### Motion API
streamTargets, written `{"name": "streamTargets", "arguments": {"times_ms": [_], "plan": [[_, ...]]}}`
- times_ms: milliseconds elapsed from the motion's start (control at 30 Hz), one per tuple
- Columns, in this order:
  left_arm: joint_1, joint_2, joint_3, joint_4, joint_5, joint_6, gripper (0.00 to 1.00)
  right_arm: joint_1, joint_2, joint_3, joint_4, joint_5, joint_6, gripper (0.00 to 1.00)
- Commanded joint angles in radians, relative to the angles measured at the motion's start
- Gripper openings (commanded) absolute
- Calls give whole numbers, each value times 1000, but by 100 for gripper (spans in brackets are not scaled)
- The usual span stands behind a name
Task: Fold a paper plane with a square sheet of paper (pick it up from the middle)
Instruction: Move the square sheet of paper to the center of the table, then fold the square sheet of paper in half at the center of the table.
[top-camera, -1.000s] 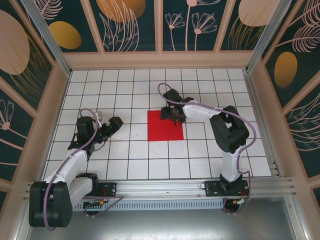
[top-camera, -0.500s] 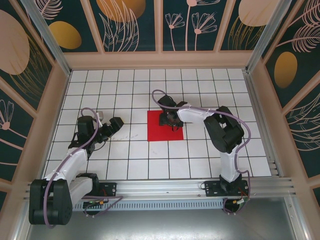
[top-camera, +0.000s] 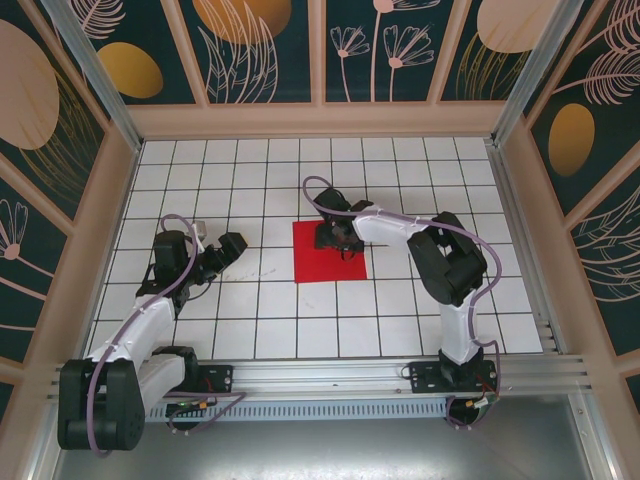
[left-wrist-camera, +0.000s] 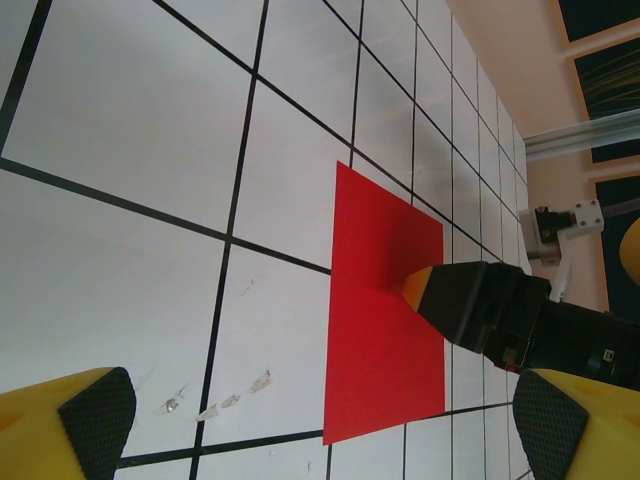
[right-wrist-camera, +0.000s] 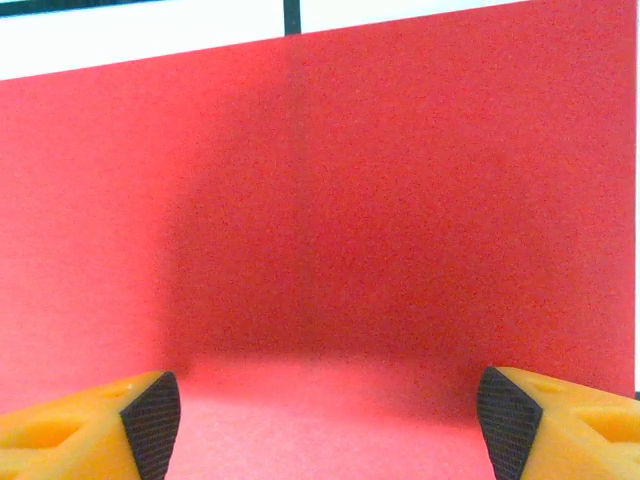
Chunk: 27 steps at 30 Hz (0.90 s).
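Note:
The square sheet of paper (top-camera: 318, 262) is bright red and lies flat on the white grid table, near the middle. My right gripper (top-camera: 336, 240) points down onto the sheet's far right part, open, with both fingertips resting on or just above the paper. In the right wrist view the sheet (right-wrist-camera: 400, 180) spreads ahead of the right gripper (right-wrist-camera: 322, 412), and a lighter band of paper lies between the pads. My left gripper (top-camera: 220, 247) hovers open to the left of the sheet, holding nothing. The left wrist view has the sheet (left-wrist-camera: 380, 330) beyond the left gripper (left-wrist-camera: 322, 400), with the right gripper's fingertip (left-wrist-camera: 416, 287) on it.
Small scuff marks (left-wrist-camera: 212, 406) dot the tile left of the sheet. Dark patterned walls (top-camera: 320, 120) in beige frames close the table on three sides. An aluminium rail (top-camera: 330, 378) runs along the near edge by the arm bases.
My right gripper has come down a little over the paper and opened a little wider. The sheet has slid slightly left. The left arm has not moved.

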Motion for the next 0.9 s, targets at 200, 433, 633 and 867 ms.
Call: {"name": "streamTargets", "arguments": {"times_ms": [200, 433, 633, 867], "plan": [[0, -8, 16, 19, 42, -1, 99, 46, 98, 133, -115, 14, 98, 96], [-40, 20, 22, 51, 51, -17, 99, 55, 138, 151, -146, 32, 84, 98], [-139, 81, 35, 88, 6, -38, 99, 58, 187, 166, -190, 31, 51, 98], [-168, 123, 51, 117, -6, -47, 99, 74, 159, 237, -233, 82, 37, 97]]}}
